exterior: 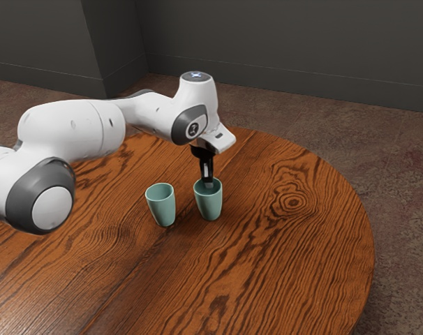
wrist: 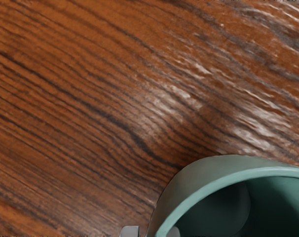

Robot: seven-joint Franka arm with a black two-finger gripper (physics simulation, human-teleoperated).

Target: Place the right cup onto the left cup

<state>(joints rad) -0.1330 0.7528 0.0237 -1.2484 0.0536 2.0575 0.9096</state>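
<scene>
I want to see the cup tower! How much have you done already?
Reaching looks done: my open jaws straddle the rim of the pale green, tapered cup at the exterior view's right, one inside, one outside. Nothing is in hand: there's a gap by its outer wall. Left to do: grip it, lift it, then set it onto the matching green cup, standing apart on the brown wooden table.

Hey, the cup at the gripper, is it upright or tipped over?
Upright: in the exterior view, the cup at the gripper stands on its narrower base, open mouth facing up.
</scene>
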